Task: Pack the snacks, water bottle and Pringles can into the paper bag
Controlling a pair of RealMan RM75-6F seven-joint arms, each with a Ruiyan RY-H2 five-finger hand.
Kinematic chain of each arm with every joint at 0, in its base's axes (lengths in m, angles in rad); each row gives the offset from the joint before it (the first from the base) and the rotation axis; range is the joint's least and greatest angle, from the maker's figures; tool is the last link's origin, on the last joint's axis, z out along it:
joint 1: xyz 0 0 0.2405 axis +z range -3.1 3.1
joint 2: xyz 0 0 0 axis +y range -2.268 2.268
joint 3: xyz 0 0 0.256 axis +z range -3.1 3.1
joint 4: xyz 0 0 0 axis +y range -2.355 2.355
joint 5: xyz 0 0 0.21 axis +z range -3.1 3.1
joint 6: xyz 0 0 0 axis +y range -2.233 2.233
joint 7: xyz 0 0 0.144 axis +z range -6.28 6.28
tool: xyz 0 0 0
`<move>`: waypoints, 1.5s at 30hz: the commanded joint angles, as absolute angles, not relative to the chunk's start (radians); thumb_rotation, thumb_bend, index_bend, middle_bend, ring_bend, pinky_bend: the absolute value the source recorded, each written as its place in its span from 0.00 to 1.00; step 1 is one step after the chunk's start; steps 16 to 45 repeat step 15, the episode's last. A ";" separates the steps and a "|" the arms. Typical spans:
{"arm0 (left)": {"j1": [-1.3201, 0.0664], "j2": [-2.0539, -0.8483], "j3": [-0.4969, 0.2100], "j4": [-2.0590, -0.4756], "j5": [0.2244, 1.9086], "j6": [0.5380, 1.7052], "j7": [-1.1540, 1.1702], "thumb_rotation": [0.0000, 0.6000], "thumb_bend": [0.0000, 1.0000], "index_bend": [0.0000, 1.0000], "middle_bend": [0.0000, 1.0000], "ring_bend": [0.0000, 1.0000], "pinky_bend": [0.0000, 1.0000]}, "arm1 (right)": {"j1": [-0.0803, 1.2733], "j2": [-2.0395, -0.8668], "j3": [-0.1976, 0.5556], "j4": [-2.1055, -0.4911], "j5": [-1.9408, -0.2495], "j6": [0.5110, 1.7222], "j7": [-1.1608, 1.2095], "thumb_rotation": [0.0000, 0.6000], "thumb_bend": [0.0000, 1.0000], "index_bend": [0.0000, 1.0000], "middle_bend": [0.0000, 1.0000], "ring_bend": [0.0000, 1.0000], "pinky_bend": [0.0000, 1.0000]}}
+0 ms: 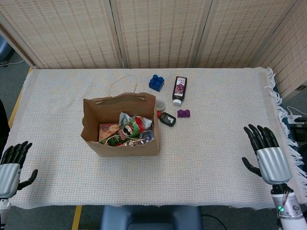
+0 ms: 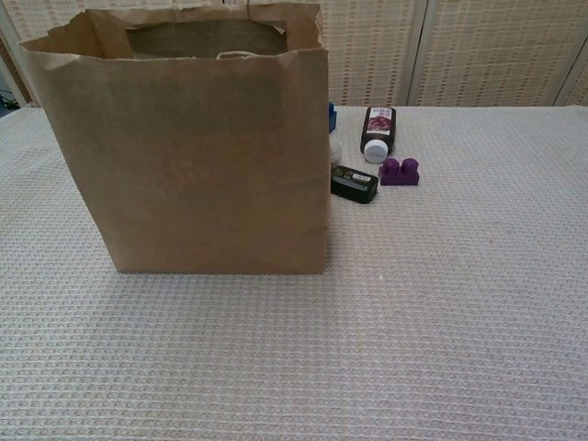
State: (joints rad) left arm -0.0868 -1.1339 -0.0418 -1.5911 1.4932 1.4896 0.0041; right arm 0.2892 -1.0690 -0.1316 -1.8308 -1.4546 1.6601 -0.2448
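Both hands, left hand (image 1: 9, 170) and right hand (image 1: 268, 155), spread, grasping nothing, at tabletop's near corners. Paper bag (image 1: 120, 125) seemingly packed; could tip if bumped.

Head view high above near table edge, looking steeply down over whole table (image 1: 225, 139) toward back screens; chest view lower, above bag's rim, facing forward and down, close on paper bag (image 2: 188, 147); both share bag (image 1: 120, 125), dark bottle (image 1: 179, 88) (image 2: 377, 129), purple block (image 1: 183, 113) (image 2: 400, 171).
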 commanded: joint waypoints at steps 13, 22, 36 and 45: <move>-0.086 -1.135 -0.042 -1.590 1.493 1.491 0.010 1.00 0.37 0.00 0.00 0.00 0.00 | 0.144 -1.186 -0.075 -1.525 -1.532 1.722 -0.091 1.00 0.18 0.00 0.00 0.00 0.03; -0.085 -1.135 -0.042 -1.591 1.492 1.492 0.011 1.00 0.37 0.00 0.00 0.00 0.00 | 0.142 -1.183 -0.071 -1.531 -1.529 1.705 -0.096 1.00 0.18 0.00 0.00 0.00 0.03; -0.085 -1.135 -0.042 -1.591 1.492 1.492 0.011 1.00 0.37 0.00 0.00 0.00 0.00 | 0.142 -1.183 -0.071 -1.531 -1.529 1.705 -0.096 1.00 0.18 0.00 0.00 0.00 0.03; -0.085 -1.135 -0.042 -1.591 1.492 1.492 0.011 1.00 0.37 0.00 0.00 0.00 0.00 | 0.142 -1.183 -0.071 -1.531 -1.529 1.705 -0.096 1.00 0.18 0.00 0.00 0.00 0.03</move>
